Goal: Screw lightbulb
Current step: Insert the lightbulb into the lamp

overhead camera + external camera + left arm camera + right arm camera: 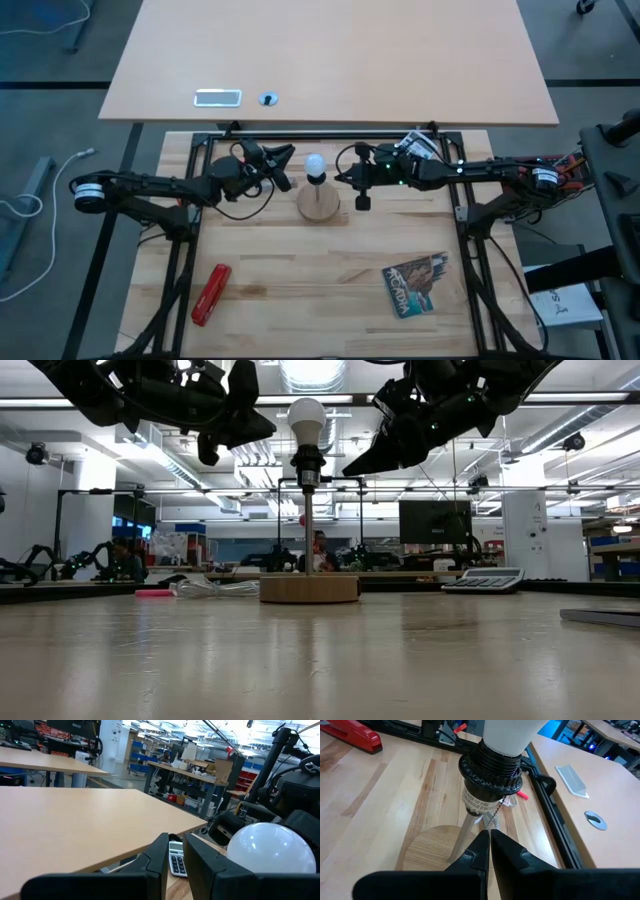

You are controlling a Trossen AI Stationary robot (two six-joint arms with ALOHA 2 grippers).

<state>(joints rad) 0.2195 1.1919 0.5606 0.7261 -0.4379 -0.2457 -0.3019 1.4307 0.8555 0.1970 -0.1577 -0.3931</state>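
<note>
The white lightbulb (315,163) (307,418) sits upright in the black socket (308,460) on the thin stem of the round wooden disc (318,205). My left gripper (288,166) hovers just to the bulb's left at bulb height, clear of it, with only a narrow gap between its fingers (175,855); the bulb shows beside its fingers (270,847). My right gripper (358,188) hovers to the right of the socket, shut and empty (487,845), pointing at the socket (490,775) and stem.
A red stapler (210,293) lies near the front left and a printed card (417,283) at the front right. A calculator (485,580) and a see-through wrapper (210,588) lie toward the far side. A second, larger table (330,50) stands beyond.
</note>
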